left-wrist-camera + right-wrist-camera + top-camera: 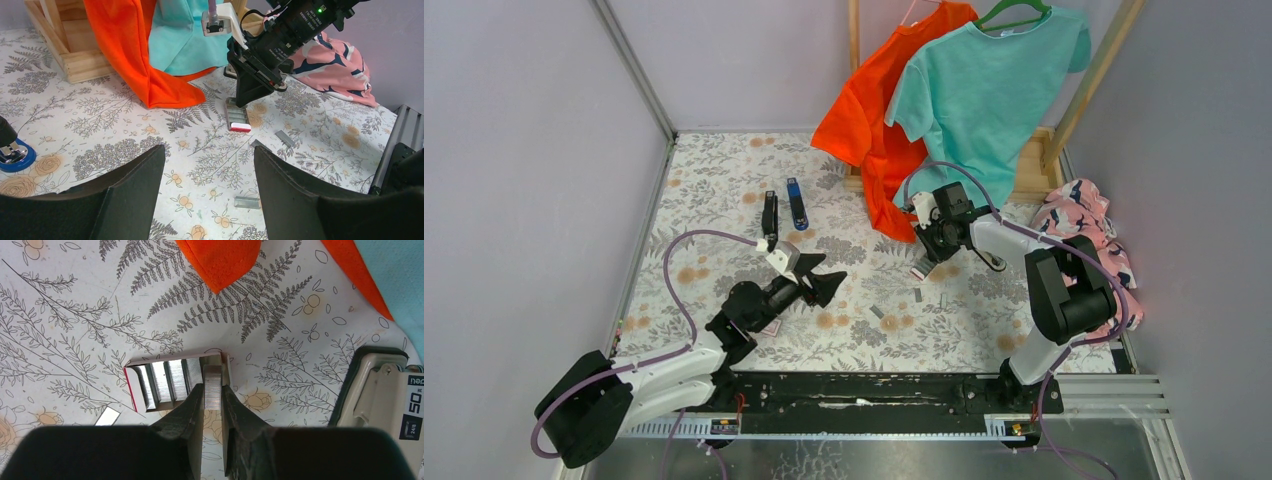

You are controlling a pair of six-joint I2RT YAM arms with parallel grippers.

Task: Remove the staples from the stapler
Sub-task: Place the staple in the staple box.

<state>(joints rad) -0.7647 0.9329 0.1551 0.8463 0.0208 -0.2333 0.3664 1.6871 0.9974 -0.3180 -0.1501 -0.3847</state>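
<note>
The stapler [770,215] lay on the far left part of the floral bench [724,190], its length running near to far, with a slim blue bar [797,203] just to its right and neither claw touching it. The staples [213,387] were away from it, towards the right of the bench: one short silvery strip stood pinched between the two fingers of the right claw [213,390], which was clenched on it directly over an open red-and-white card [160,385] holding several more strips side by side. From the left wrist view, the right claw [245,97] pointed steeply down at that card [237,119]. A few loose strips [285,138] lay flat on the bench, in front of the card and apart from one another. The left claw [832,268] hovered over the middle of the bench with its fingers [135,190] spread wide and nothing between them, aimed towards the card and well short of it. A beige, dark-rimmed object with a printed label [380,390] sat just beside the right claw; what it was could not be told. Behind, at the far right, an orange shirt [869,120] and a teal shirt [984,90] hung from a wooden frame [1034,170], the orange hem reaching down to the bench. A pink patterned cloth [1084,220] lay at the right edge.
</note>
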